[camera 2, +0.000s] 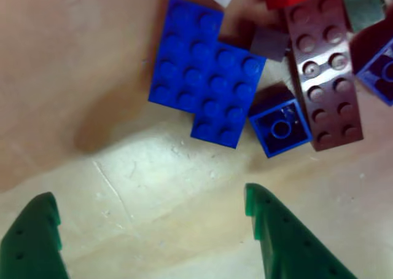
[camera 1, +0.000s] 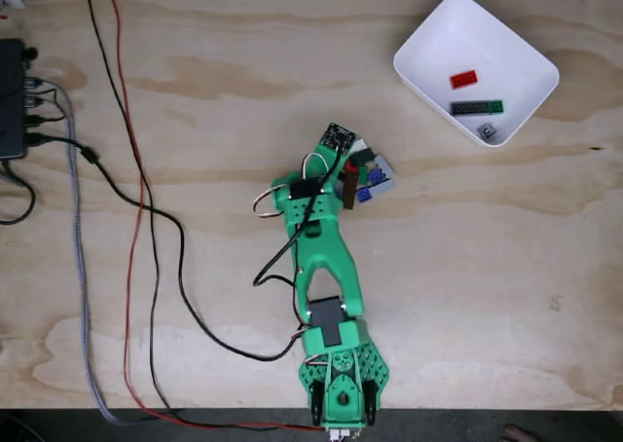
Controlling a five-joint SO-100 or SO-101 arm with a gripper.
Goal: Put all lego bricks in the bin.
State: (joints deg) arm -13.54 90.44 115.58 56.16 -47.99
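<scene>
The gripper (camera 2: 150,205) is wide apart and holds nothing. A pile of lego bricks (camera 2: 209,76) (blue, brown, red) lies on the table (camera 1: 195,121) just ahead of its fingers. The white bin (camera 1: 428,38) sits far away with three bricks (camera 1: 463,79) inside.

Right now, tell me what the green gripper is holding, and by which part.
Nothing is held. The green two-finger gripper is open over bare wood, short of the pile of small studded plastic bricks, nearest the blue studded plate and the dark brown studded brick.
</scene>
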